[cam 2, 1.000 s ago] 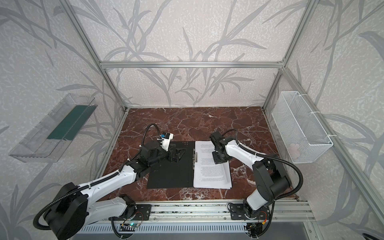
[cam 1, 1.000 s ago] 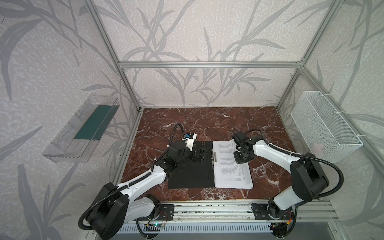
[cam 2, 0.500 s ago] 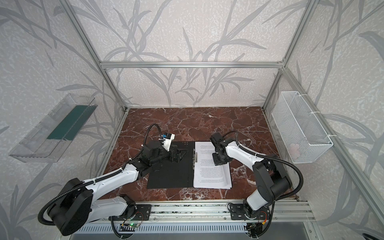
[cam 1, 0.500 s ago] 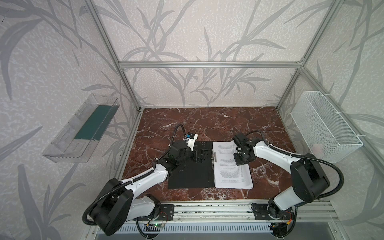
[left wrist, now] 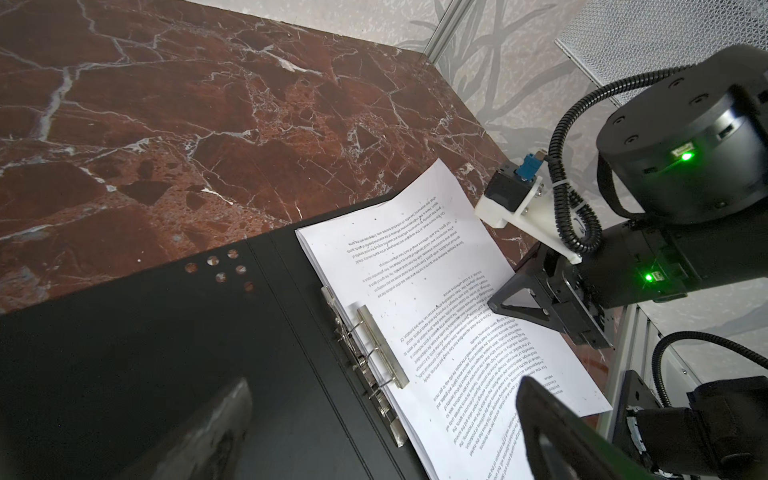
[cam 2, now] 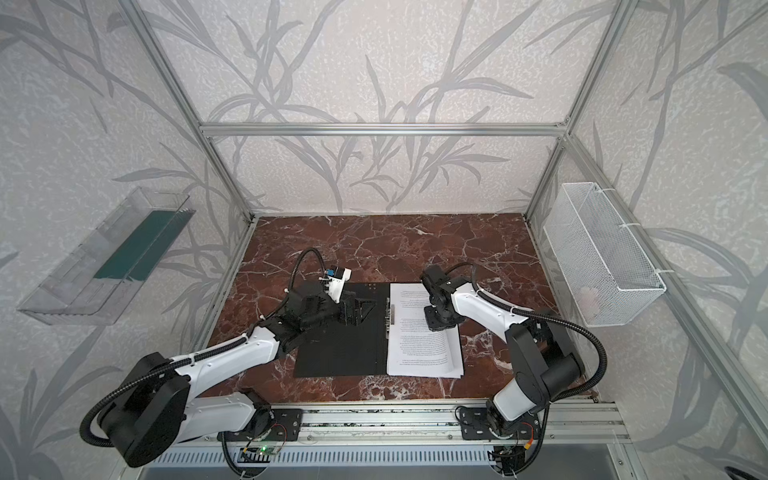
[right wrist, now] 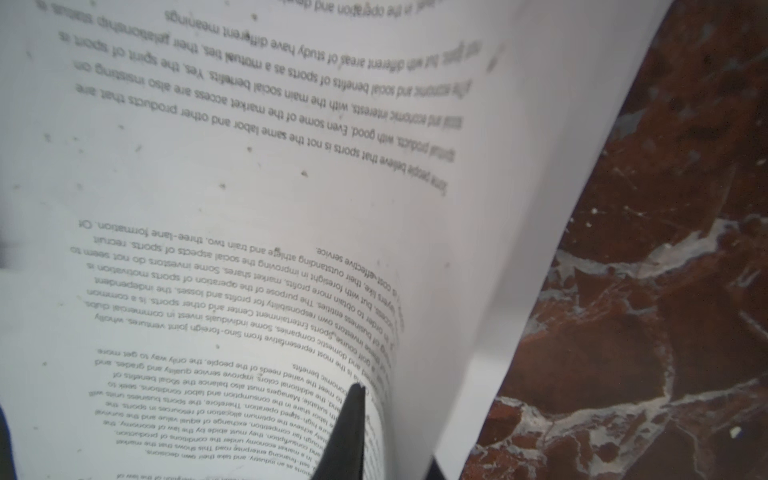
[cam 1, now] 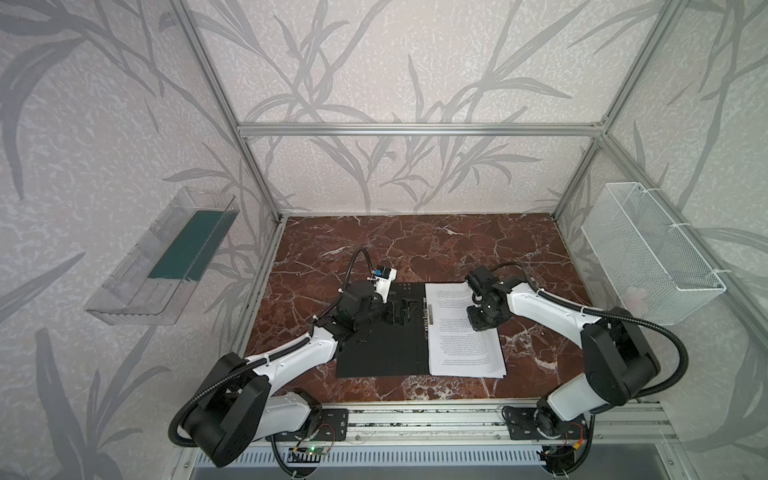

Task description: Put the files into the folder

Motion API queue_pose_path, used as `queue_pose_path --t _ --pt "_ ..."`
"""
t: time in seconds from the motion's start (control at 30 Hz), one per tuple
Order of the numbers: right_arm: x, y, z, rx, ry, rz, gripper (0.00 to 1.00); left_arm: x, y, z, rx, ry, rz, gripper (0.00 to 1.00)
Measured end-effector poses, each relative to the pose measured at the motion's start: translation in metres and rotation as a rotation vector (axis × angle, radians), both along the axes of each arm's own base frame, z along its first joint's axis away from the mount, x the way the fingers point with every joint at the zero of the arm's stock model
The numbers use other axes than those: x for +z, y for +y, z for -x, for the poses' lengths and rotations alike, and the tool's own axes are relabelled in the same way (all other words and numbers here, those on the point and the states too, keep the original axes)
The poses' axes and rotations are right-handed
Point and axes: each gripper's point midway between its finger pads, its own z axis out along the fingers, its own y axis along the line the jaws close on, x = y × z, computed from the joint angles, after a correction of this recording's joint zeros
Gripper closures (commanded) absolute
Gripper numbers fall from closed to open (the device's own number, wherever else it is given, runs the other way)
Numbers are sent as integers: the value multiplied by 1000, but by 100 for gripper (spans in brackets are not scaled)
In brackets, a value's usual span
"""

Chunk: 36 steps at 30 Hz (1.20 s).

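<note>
Nearest, at 6 o'clock in both top views, the two arm bases sit on a metal rail (cam 1: 415, 419). Just beyond it the folder (cam 1: 382, 353) (cam 2: 340, 353) lies opened flat on the marble table (cam 1: 374, 241), black inside up, slightly toward 6 o'clock from the table's middle. The files (cam 1: 461, 345) (cam 2: 419, 345) lie as a stack of printed sheets on its 3 o'clock half, their 9 o'clock edge at the metal spine clip (left wrist: 380, 349); the 9 o'clock half is bare.

Farther in, the left gripper (cam 1: 401, 309) is over the 12 o'clock part of that bare half, jaws spread wide and holding nothing. The left wrist view shows its two fingers (left wrist: 208, 428) far apart above the folder. At the same depth the right gripper (cam 1: 480, 322) points down at the stack's 3 o'clock edge, toward its 2 o'clock corner. The right wrist view shows one black finger (right wrist: 353, 419) against the top sheet, whose edge curls upward beside it. Whether the jaws pinch the sheet or stand apart I cannot tell.

Small round holes (left wrist: 220, 268) pierce the folder's 12 o'clock edge. Farthest, a clear tray (cam 1: 166, 266) hangs on the 9 o'clock wall and a white wire basket (cam 1: 648, 253) on the 3 o'clock wall.
</note>
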Motion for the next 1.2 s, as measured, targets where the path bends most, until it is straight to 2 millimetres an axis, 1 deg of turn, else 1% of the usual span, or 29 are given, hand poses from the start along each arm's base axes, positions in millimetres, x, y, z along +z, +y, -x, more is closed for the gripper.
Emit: queue_pose_path --t 0.1,0.17,0.23,0.27,0.37,0.43,0.5,0.57,0.63,0.87,1.03,1.2 --pt "7 -3 -3 -12 -33 8 36 -1 0 0 0 2 0 1" --pt "15 -9 -7 -31 -72 28 20 -2 0 -1 -1 6 -1 1" --pt "22 -15 -11 -55 -111 30 12 -4 0 -1 -5 12 -1 1" --pt "25 -20 -13 -77 -131 20 9 -5 -1 0 -9 15 -1 1" --pt "25 -43 -12 -164 -164 -13 8 -8 -1 0 -15 27 -3 1" --pt "17 -55 -7 -217 -165 -42 8 -11 -2 0 -23 37 -4 1" --pt "6 -61 1 -248 -154 -65 8 -13 -5 0 -32 46 -3 1" --pt "-6 -59 10 -251 -128 -91 8 -13 -8 -2 -42 56 2 1" --pt "-12 -55 14 -250 -110 -119 8 -15 -11 -2 -53 68 5 1" --pt "-22 -35 9 -249 -58 -207 10 -24 -19 -2 -87 113 15 1" --pt "-20 -25 6 -247 -56 -263 13 -27 -20 -1 -96 127 19 1" --pt "-18 -19 4 -235 -62 -290 13 -27 -22 -5 -93 128 28 1"
